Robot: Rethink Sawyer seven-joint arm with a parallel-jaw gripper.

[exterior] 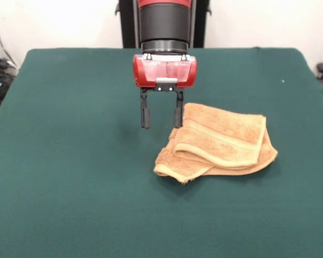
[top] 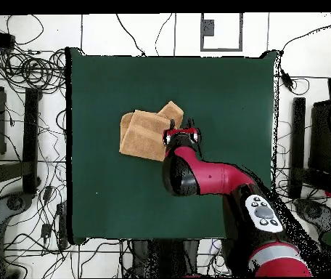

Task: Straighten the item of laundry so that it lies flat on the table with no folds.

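Claw agape — beside folded towel on table

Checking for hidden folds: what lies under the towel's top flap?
Under the top flap of the towel more towel layers show at the edges, resting on the table. Anything deeper is covered.

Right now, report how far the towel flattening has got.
Done: nothing visible yet; the towel lies folded over itself in layers on the table. In hand: the gripper hangs open and empty beside the towel's edge. Left: grasping a layer, unfolding it, and spreading the towel flat.
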